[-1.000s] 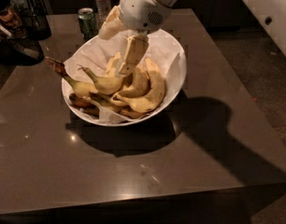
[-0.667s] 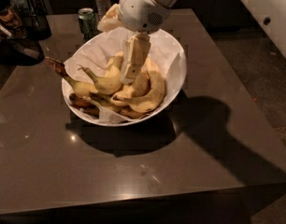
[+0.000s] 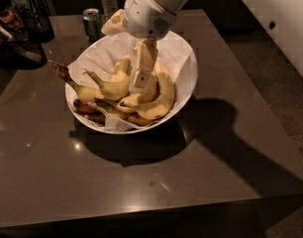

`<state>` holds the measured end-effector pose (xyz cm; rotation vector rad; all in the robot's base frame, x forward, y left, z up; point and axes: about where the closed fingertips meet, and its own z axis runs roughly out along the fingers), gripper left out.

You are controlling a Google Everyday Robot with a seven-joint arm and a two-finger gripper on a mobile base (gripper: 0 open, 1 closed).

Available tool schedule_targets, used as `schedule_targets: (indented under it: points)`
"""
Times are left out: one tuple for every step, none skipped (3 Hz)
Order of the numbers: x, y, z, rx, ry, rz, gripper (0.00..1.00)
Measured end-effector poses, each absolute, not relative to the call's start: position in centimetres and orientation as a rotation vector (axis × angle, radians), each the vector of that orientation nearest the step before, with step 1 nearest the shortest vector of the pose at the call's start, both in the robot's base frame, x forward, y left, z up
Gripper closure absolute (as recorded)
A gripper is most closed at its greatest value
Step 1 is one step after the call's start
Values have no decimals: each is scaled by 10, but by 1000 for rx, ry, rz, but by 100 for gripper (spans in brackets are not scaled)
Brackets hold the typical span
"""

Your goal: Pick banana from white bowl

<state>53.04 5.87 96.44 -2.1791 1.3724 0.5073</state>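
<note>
A dark brown table point(image 3: 141, 182) fills the room's middle, glossy and throwing a heavy shadow toward its right edge. The white bowl point(image 3: 188, 78) sits in the far half, nearer the left edge, lined with crumpled paper point(image 3: 99, 58). The arm point(image 3: 151, 9) comes in over the far edge and is cut off at the top, hiding the bowl's far rim. The gripper point(image 3: 140, 81) hangs at a slant into the fruit pile. It is open, not closed on anything, and its fingers are in plain view. The banana point(image 3: 114, 87) lies in the bowl just on the gripper's left-edge side. A green can point(image 3: 92, 21) stands by the far edge, beside murky dark clutter point(image 3: 23, 29) in the far left corner.
</note>
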Motion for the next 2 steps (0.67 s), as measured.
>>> schedule_targets:
  points:
    - [531, 61, 959, -2184, 1372, 528, 10]
    - [531, 64, 949, -2188, 1382, 564, 9]
